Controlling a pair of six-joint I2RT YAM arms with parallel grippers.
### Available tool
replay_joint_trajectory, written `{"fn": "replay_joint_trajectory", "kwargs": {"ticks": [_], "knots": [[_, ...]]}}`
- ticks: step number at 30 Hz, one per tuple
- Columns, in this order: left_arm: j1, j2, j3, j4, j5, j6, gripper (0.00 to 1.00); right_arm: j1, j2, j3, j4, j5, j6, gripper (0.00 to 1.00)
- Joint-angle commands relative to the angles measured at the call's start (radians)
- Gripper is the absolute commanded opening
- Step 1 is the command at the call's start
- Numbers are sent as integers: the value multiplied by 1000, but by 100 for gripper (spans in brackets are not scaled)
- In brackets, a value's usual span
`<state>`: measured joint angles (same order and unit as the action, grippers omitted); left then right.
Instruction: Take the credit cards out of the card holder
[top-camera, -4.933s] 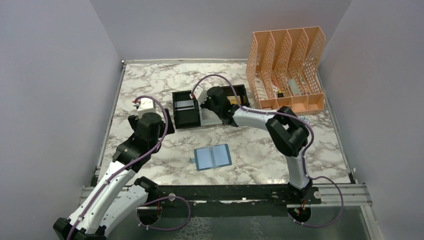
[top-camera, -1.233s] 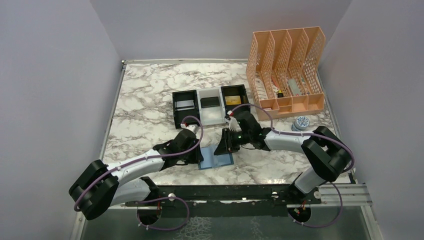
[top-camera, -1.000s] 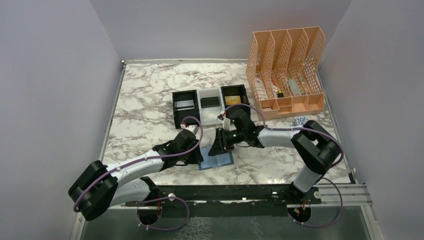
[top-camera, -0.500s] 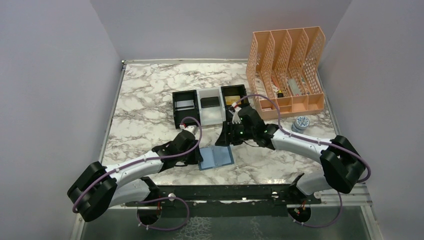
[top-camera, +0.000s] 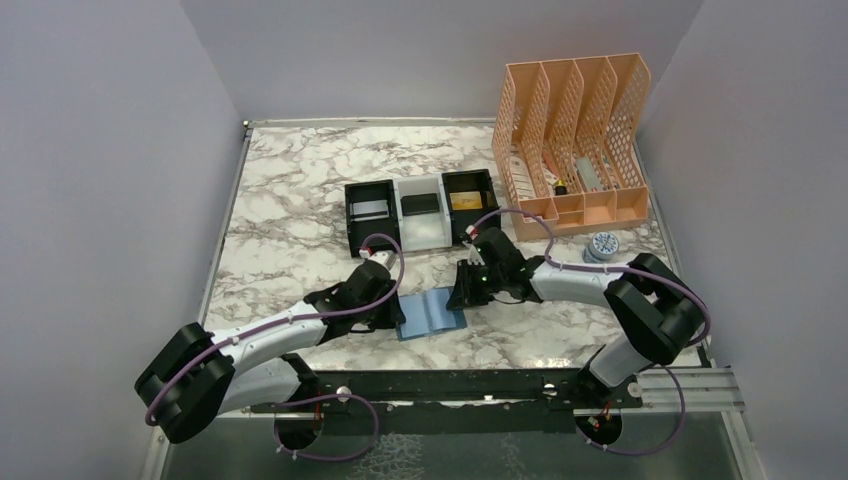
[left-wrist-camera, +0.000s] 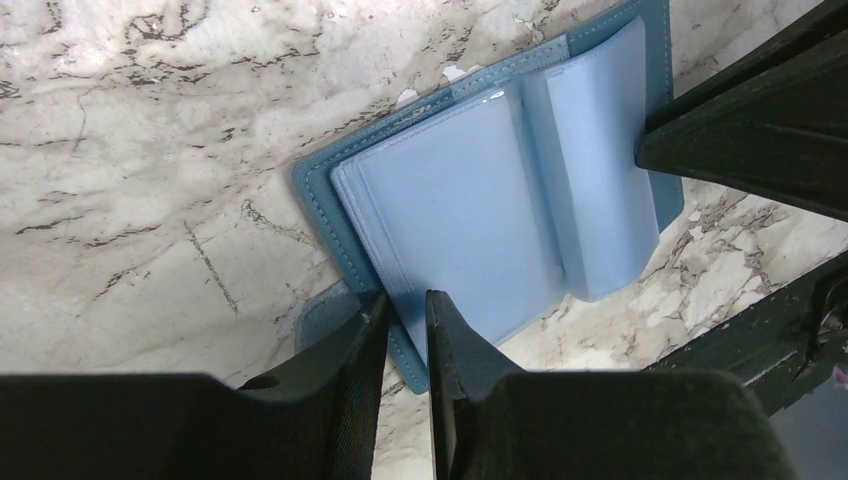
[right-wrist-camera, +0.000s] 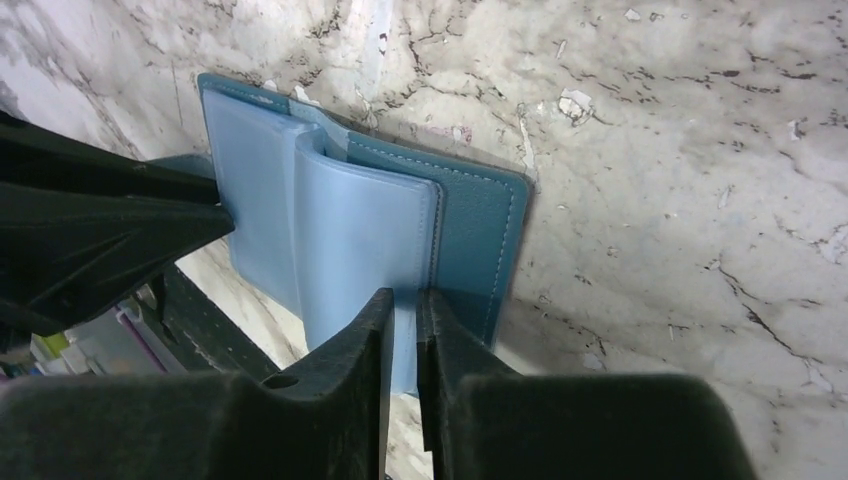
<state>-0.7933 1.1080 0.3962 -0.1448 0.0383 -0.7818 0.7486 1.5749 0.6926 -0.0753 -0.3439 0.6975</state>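
Top external: card holder (top-camera: 432, 314) lies open on the table's (top-camera: 290, 215) near half, three credit cards (top-camera: 369, 209) in the tray (top-camera: 352, 240) behind; you may be working an empty wallet. Left wrist: left gripper (left-wrist-camera: 405, 310) clenched on its teal edge, a thin bite liable to slip. Right wrist: right gripper (right-wrist-camera: 403, 305) pinched on the pale inner flap, no card seen; your lift could drag the card holder.

- Table (top-camera: 300, 180): white marble top with grey veins.
- Tray (top-camera: 372, 241): three compartments in a row, black, white, black, at mid-table.
- Rack (top-camera: 572, 100): orange mesh file sorter, back right, just beside the tray.
- Disc (top-camera: 603, 244): small, round, patterned, near the rack's front.
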Motion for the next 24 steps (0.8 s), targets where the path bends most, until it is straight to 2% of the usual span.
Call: {"fn": "replay_joint_trajectory", "kwargs": {"ticks": [1,7,11,14,17,20,24], "knots": [[-4,29,1,8,9,13,23,17,-8,-29,110,-118,25,12],[-4,53,11,17,14,17,22,17,-20,7,112,-177,24,13],[-3,58,17,15,15,24,22,18,-17,20,85,-152,22,15],[-4,55,19,10,15,26,22,17,-41,29,24,-76,7,22],[-4,48,14,4,8,19,22,17,-75,56,-84,74,-22,29],[-4,42,12,4,1,17,22,16,-91,74,-164,176,-54,40],[-4,37,19,-1,-3,24,22,17,-87,62,-177,182,-67,52]]}}
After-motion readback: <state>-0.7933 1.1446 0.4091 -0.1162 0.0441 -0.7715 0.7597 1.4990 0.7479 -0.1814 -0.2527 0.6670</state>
